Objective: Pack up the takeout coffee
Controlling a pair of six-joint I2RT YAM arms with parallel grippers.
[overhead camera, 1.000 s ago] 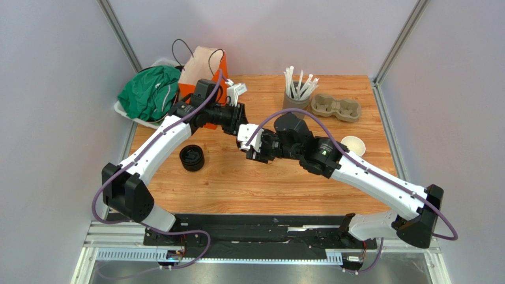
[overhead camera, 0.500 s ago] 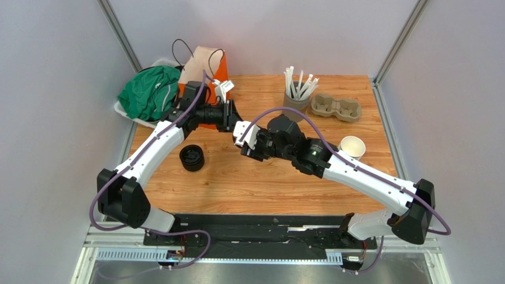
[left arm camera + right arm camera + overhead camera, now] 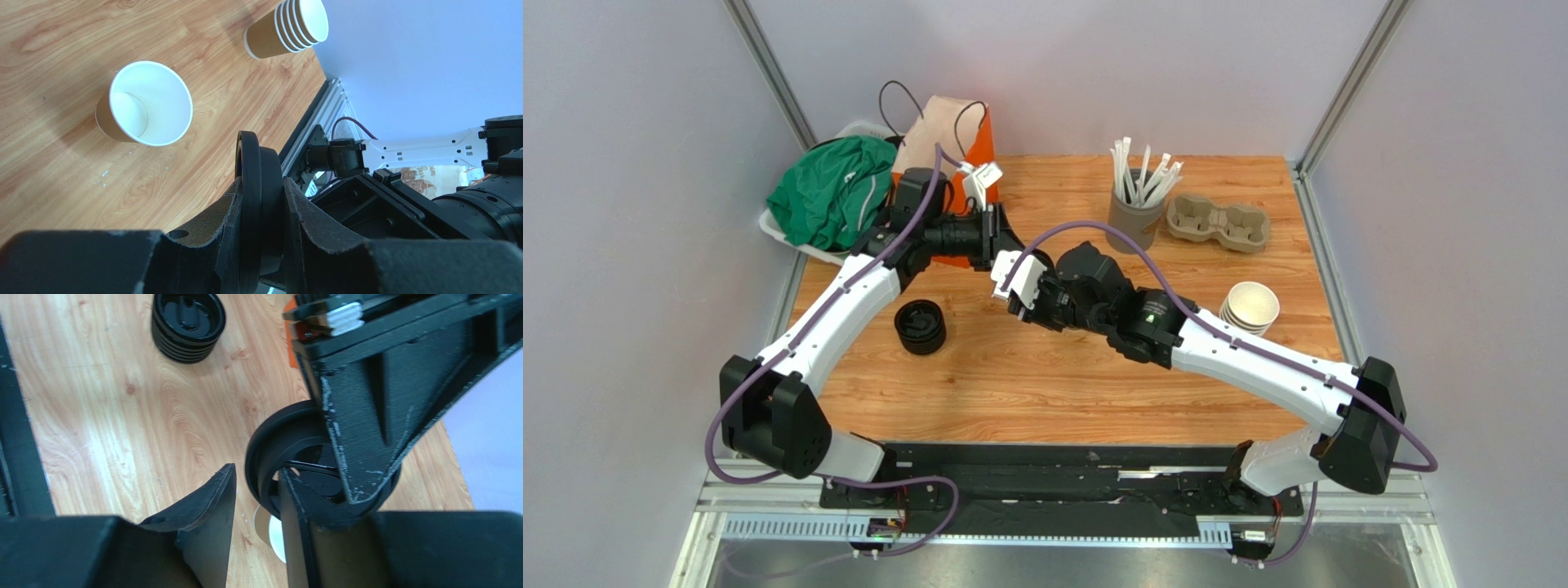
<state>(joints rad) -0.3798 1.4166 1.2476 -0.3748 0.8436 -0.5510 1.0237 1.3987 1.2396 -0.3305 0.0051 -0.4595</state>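
Observation:
My left gripper (image 3: 261,184) is shut on the black lid (image 3: 261,208), which it holds on edge above the table. The tan paper cup (image 3: 144,104), white inside, stands open a little beyond it. In the top view the two grippers meet over the table's middle: the left gripper (image 3: 995,245) and the right gripper (image 3: 1008,276), and the arms hide the cup. In the right wrist view my right gripper (image 3: 256,471) is open across the lid (image 3: 276,436): one finger sits inside it, the other outside with a gap. A bit of the cup's rim (image 3: 276,539) shows below.
A stack of tan cups (image 3: 1250,306) stands at the right. A stack of black lids (image 3: 919,327) sits left of centre. At the back are a grey cup of straws (image 3: 1133,202), a pulp cup carrier (image 3: 1220,223), an orange-and-tan bag (image 3: 946,135) and a green cloth (image 3: 830,190).
The right arm has swung left until its fingers straddle the lid in the left gripper, and its jaws have narrowed. The left gripper turned slightly with the lid.

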